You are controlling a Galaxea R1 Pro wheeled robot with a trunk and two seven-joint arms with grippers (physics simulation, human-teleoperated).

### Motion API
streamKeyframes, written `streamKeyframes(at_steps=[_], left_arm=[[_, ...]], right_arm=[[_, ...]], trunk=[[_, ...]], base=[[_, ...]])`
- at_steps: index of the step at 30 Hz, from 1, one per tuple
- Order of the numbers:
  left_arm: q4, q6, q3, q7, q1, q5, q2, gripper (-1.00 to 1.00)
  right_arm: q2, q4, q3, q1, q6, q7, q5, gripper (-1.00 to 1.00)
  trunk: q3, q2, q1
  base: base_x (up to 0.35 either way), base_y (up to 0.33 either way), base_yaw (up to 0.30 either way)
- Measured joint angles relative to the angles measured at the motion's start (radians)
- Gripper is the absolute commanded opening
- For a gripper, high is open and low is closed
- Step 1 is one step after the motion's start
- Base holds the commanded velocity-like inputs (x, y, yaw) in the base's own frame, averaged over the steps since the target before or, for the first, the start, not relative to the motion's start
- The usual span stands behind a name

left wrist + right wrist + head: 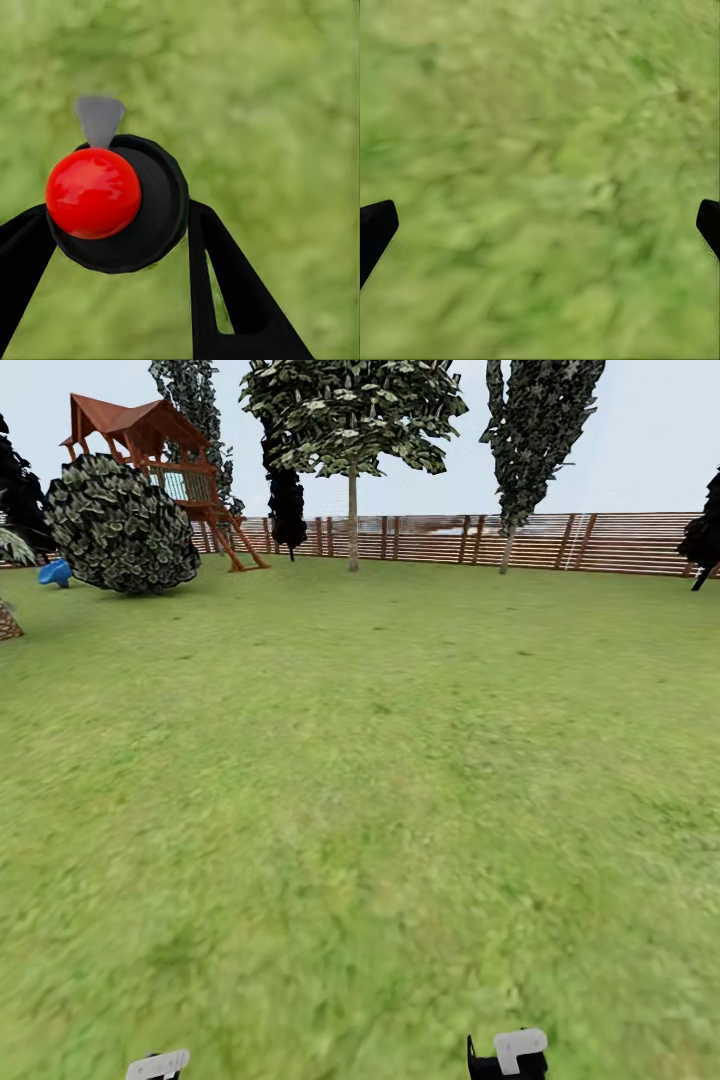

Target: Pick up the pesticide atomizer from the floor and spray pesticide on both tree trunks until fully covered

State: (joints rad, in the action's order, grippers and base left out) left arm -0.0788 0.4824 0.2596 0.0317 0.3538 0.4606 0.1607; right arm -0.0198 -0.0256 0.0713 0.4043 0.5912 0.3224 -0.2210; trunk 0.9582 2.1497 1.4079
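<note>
Left hand [120, 247] clamped on dark green red-topped pesticide atomizer [112, 202]. Right hand [540, 225] spread apart, empty. Pale-trunked leafy tree [352, 510] stands far ahead of atomizer, before slatted reddish-brown fence [600, 542], across green lawn [360, 810].

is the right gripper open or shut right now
Open: in the right wrist view the two dark fingertips sit far apart at opposite edges, with bare lawn between them and nothing held.
</note>
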Motion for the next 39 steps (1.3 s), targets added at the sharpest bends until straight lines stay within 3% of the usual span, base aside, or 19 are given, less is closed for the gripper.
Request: streamKeyframes(at_steps=[39], left_arm=[[0.000, 0.001, -0.001, 0.000, 0.000, 0.001, 0.000, -1.00]], right_arm=[[0.000, 0.000, 0.000, 0.000, 0.000, 0.000, 0.001, 1.00]], trunk=[[0.000, 0.000, 0.000]], base=[[0.337, 0.000, 0.000]])
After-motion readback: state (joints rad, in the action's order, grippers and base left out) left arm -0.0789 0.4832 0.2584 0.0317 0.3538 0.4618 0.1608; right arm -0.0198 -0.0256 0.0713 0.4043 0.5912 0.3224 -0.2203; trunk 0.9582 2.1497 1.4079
